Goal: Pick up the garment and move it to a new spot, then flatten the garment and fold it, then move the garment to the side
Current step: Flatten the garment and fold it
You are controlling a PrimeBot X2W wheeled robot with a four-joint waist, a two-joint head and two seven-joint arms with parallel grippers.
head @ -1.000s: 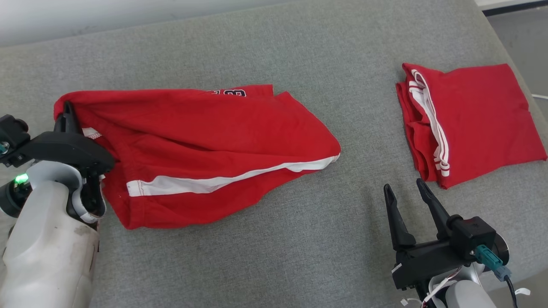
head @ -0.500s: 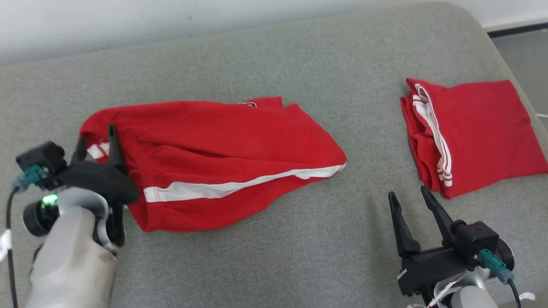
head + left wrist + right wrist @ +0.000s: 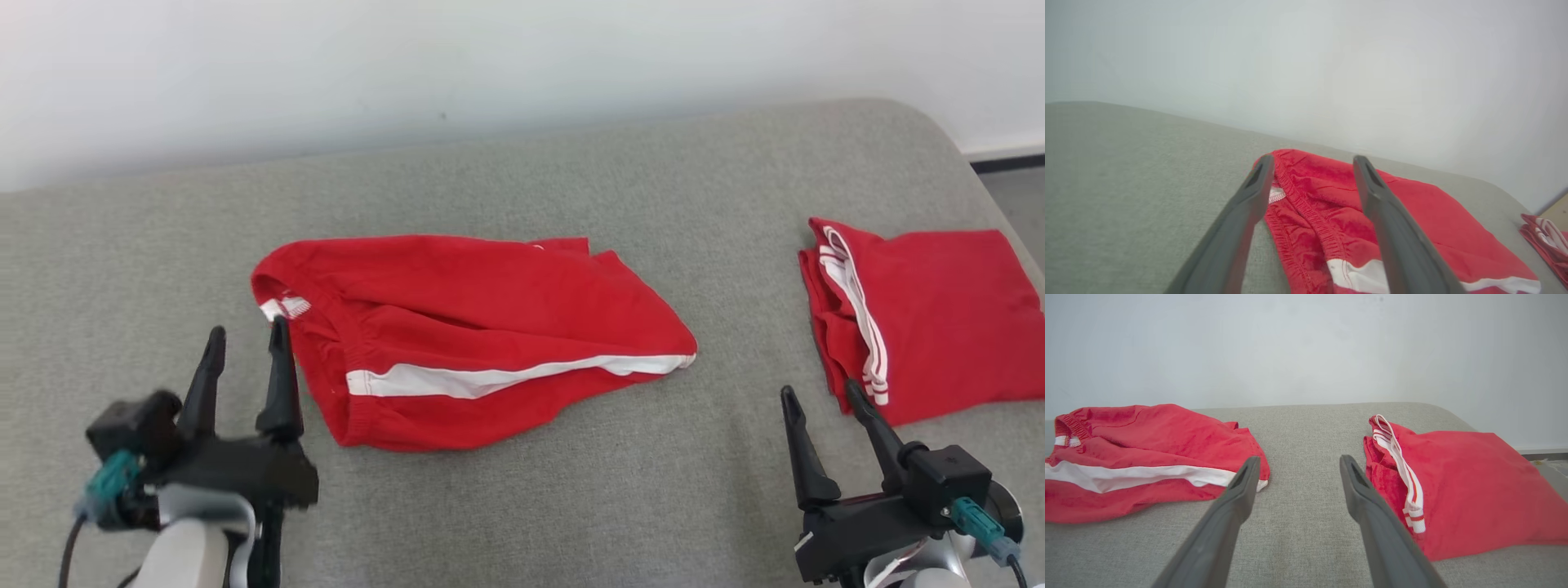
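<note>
Nearest, the left gripper [image 3: 248,327], its wrist blurred and cut off below, holds its jaws apart and empty. The right gripper [image 3: 819,387] does likewise. The red garment [image 3: 490,327] lies rumpled on the grey cushion [image 3: 571,490], just right of the left jaws; its label is unreadable. Beyond the right jaws, a folded red cloth [image 3: 939,318] meets the frame edge.

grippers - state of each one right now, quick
Left gripper: open, holding nothing, beside the red shorts.
Right gripper: open, holding nothing.
</note>
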